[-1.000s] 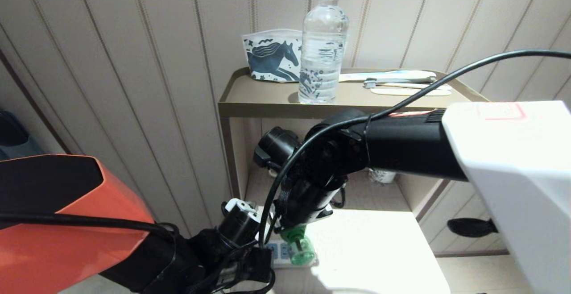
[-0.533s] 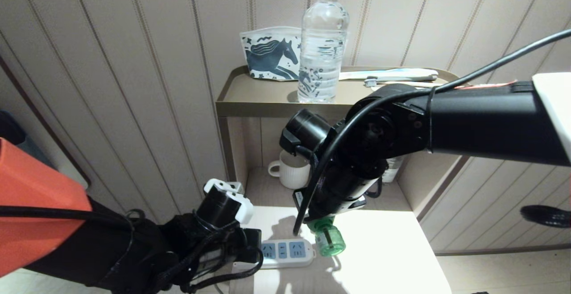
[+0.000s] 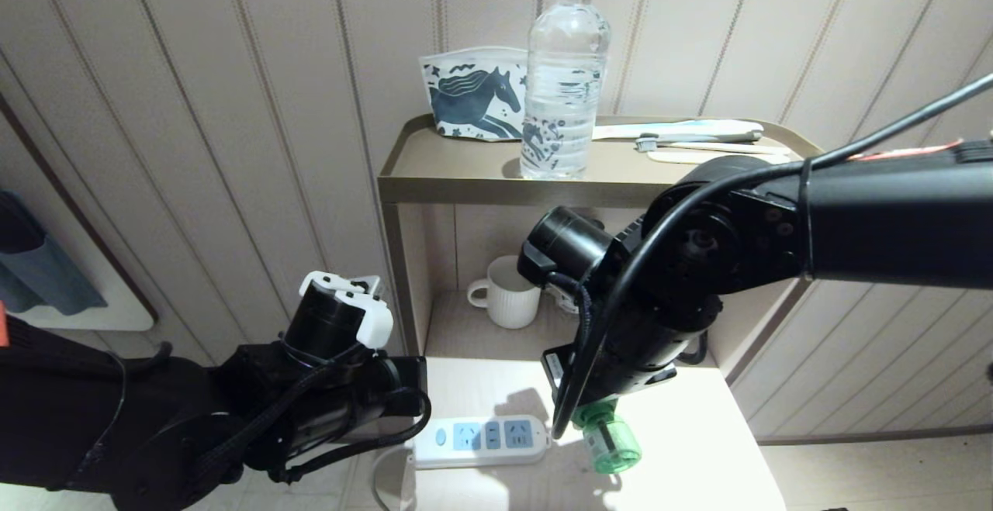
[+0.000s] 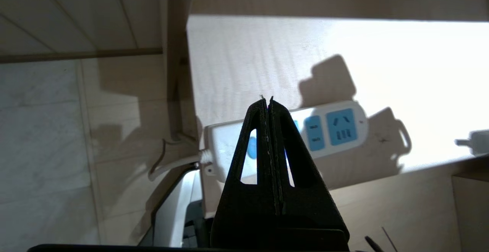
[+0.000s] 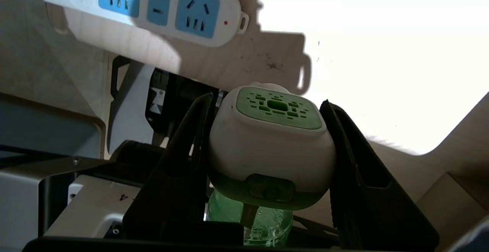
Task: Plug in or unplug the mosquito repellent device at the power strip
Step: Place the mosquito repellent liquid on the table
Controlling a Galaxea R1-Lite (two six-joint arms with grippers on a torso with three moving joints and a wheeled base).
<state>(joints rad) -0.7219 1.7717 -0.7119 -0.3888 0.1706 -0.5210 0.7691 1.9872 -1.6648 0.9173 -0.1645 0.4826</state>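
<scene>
The mosquito repellent device [image 3: 609, 443], a green-and-white head on a translucent green bottle, hangs tilted just above the white table, right of the power strip's end. My right gripper [image 3: 596, 410] is shut on its head; in the right wrist view both black fingers [image 5: 183, 145] press the sides of the device [image 5: 267, 148]. The power strip [image 3: 481, 441] lies flat with all three blue sockets free, also seen in the right wrist view [image 5: 153, 3]. My left gripper [image 4: 267, 101] is shut and holds nothing, hovering over the button end of the power strip [image 4: 332, 127].
A shelf unit [image 3: 465, 185] stands behind the table [image 3: 698, 433]. On its top are a clear water bottle [image 3: 562, 77], a horse-print pouch [image 3: 473, 104] and toothbrushes [image 3: 698, 139]. A white mug [image 3: 508, 302] sits on the lower shelf. The strip's white cord [image 4: 175, 162] hangs off the table's left edge.
My right arm has carried the device up off the strip and to the right. My left arm has drawn back to the left, uncovering the whole strip.
</scene>
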